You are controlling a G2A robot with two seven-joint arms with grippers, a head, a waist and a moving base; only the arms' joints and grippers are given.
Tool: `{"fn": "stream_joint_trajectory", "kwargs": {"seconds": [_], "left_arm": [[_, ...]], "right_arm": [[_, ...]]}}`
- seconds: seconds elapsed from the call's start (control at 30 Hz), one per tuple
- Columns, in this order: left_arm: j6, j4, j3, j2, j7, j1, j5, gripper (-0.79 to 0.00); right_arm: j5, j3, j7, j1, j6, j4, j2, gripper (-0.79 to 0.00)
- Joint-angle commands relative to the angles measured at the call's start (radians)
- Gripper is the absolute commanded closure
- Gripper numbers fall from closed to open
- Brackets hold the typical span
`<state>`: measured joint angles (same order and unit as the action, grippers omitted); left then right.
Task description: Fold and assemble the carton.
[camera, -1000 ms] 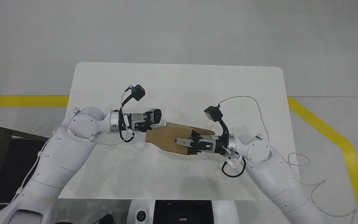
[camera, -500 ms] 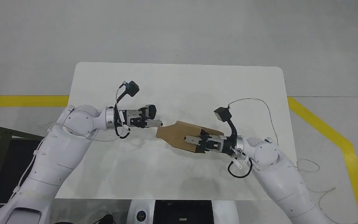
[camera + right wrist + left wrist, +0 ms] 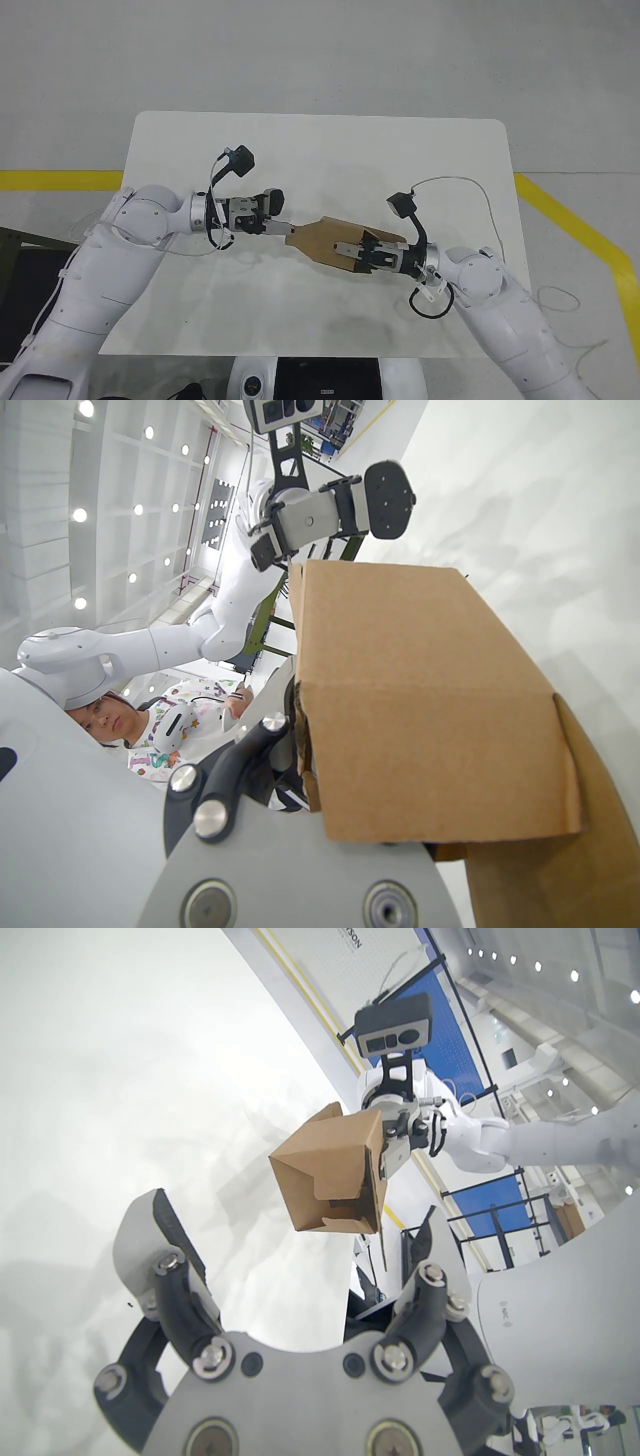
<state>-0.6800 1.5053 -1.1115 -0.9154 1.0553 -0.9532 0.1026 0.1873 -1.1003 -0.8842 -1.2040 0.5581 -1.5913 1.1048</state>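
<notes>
Top view, carton: the brown carton [image 3: 320, 238] lies long from left to right over the near middle of the white table [image 3: 320, 150]; I cannot tell if it touches the table.
Top view, right claw: the right claw [image 3: 362, 258] is closed on the carton's right end; this is the only hold, so a push from the left may turn or slide the carton in it.
Top view, left claw: the left claw [image 3: 280, 222] is just beside the carton's left end; whether it touches, I cannot tell.
Left wrist view, left claw: the jaws stand wide apart and hold nothing; the carton is farther off, apart from them.
Left wrist view, carton end: the open end faces this claw; one thin flap [image 3: 381, 1243] hangs loose; the open claw may catch it and bend it the wrong way.
Right wrist view, grip: a finger [image 3: 277, 695] lies against the carton's side; too much force may crush the cardboard; too little may let the carton drop.
</notes>
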Motion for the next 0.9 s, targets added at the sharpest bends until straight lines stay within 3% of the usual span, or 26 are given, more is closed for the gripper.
{"fn": "stream_joint_trajectory", "kwargs": {"seconds": [0.0,0.33,0.87], "left_arm": [[-0.012,0.005,0.001,0.001,-0.002,0.000,-0.022,-0.785],[-0.012,-0.031,0.015,0.000,-0.019,0.013,-0.089,-0.785],[-0.003,-0.030,0.057,-0.006,-0.011,0.022,-0.052,-0.785]], "right_arm": [[0.000,0.000,0.000,0.003,-0.001,-0.001,0.000,0.000],[0.020,0.005,0.005,0.012,0.012,-0.025,0.001,0.000],[0.064,0.052,-0.004,0.058,0.045,-0.020,0.012,0.000]]}}
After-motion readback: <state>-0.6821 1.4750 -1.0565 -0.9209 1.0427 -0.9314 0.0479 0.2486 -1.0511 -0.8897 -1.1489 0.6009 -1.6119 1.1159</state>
